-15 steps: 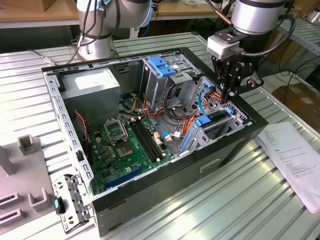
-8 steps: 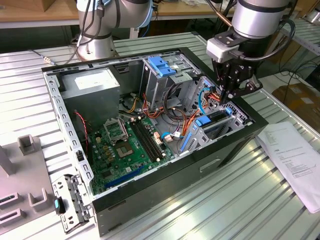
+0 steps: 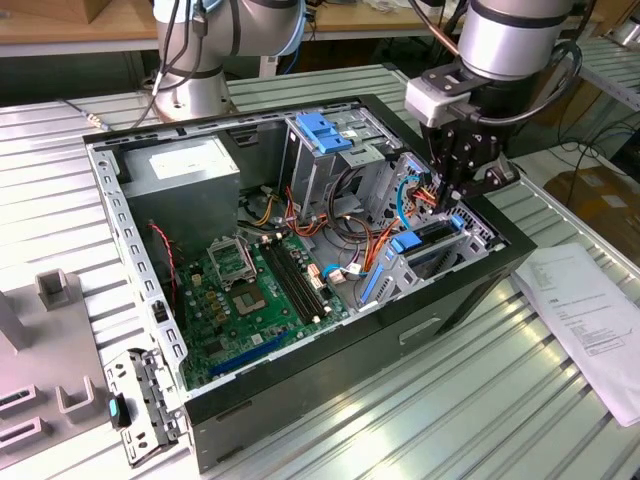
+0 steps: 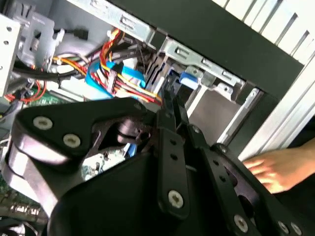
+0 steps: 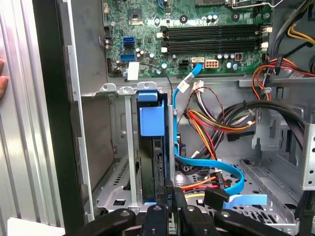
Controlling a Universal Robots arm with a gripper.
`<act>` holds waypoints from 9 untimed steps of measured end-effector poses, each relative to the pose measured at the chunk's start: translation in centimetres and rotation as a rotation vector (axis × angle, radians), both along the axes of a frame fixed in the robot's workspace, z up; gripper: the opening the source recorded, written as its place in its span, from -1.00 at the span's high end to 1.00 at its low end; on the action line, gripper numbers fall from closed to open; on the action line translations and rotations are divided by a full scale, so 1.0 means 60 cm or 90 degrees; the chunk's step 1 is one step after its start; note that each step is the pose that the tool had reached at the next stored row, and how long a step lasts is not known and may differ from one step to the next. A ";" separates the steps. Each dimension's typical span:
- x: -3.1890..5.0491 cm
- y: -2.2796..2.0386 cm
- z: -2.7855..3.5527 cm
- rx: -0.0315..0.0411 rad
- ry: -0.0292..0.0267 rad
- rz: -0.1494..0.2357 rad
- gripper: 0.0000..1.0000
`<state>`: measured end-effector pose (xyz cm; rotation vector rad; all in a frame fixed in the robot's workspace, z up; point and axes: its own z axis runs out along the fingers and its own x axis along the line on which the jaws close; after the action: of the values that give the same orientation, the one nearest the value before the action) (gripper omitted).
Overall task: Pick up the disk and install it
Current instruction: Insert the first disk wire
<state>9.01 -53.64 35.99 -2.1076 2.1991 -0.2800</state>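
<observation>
The disk [image 3: 432, 243] stands on edge in the drive bay at the front corner of the open computer case [image 3: 150, 290], its light-blue rail end [image 5: 150, 119] facing up in the first wrist view. The gripper [image 3: 452, 195] is directly above it, the arm [image 3: 510, 40] reaching down from above at the exterior view's right. In the first wrist view the black fingers [image 5: 167, 209] sit drawn close together on the disk's upper edge; whether they actually clamp it cannot be told. Inside the case lie the green motherboard [image 3: 250, 290], a grey power supply box [image 3: 185, 175], a metal cage with blue latch [image 3: 325, 135], and bundled red, orange and blue cables [image 5: 211, 147]. A hand [image 4: 275, 169] rests outside the case wall. A paper sheet [image 3: 590, 310] lies on the slatted table [image 3: 470, 400].
</observation>
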 end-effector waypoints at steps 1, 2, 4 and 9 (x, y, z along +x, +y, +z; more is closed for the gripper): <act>0.000 -0.0054 -0.003 0.0015 0.0000 0.001 0.67; 0.000 -0.0059 -0.004 0.0016 0.0001 0.002 0.67; 0.000 -0.0061 -0.007 0.0021 0.0001 0.002 0.67; 0.000 -0.0104 -0.018 0.0044 0.0002 0.004 0.67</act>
<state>8.99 -54.26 34.90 -2.1102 2.1907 -0.2713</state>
